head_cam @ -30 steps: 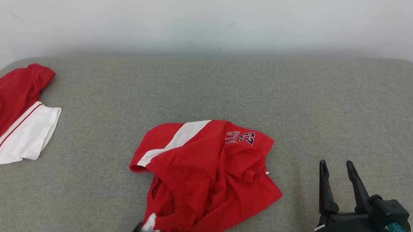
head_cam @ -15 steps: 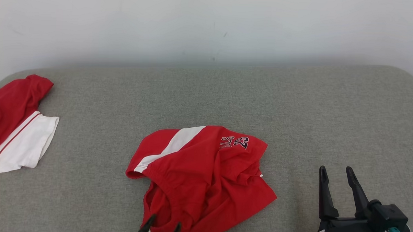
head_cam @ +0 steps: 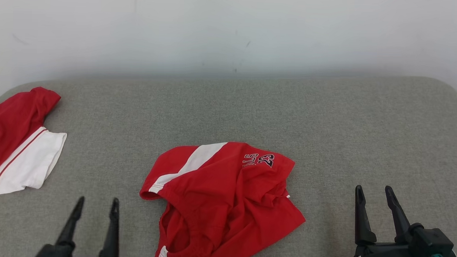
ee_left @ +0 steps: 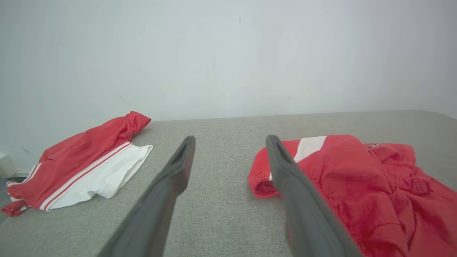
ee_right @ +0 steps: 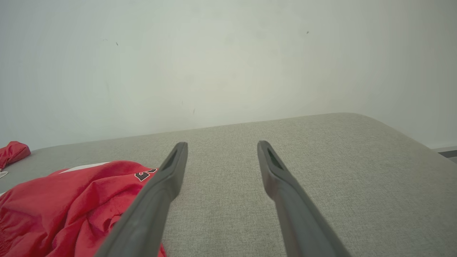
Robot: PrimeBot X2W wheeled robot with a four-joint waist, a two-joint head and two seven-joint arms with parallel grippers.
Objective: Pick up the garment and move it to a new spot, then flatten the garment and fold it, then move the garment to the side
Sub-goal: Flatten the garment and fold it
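My left end effector [head_cam: 98, 200] has its fingers spread and holds nothing; the crumpled red garment [head_cam: 226, 197] lies just to its right on the grey counter [head_cam: 327, 128]. My right end effector [head_cam: 373, 188], also spread and empty, sits near the garment's other side without touching it. A second red-and-white piece [head_cam: 18, 147] lies further off to the left of my left end effector.

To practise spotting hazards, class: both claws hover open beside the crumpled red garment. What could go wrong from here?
The crumpled red garment with a white stripe lies bunched in layers, so the left claw might pinch several at once. Set aside leftwards, it could land on the red-and-white garment there.
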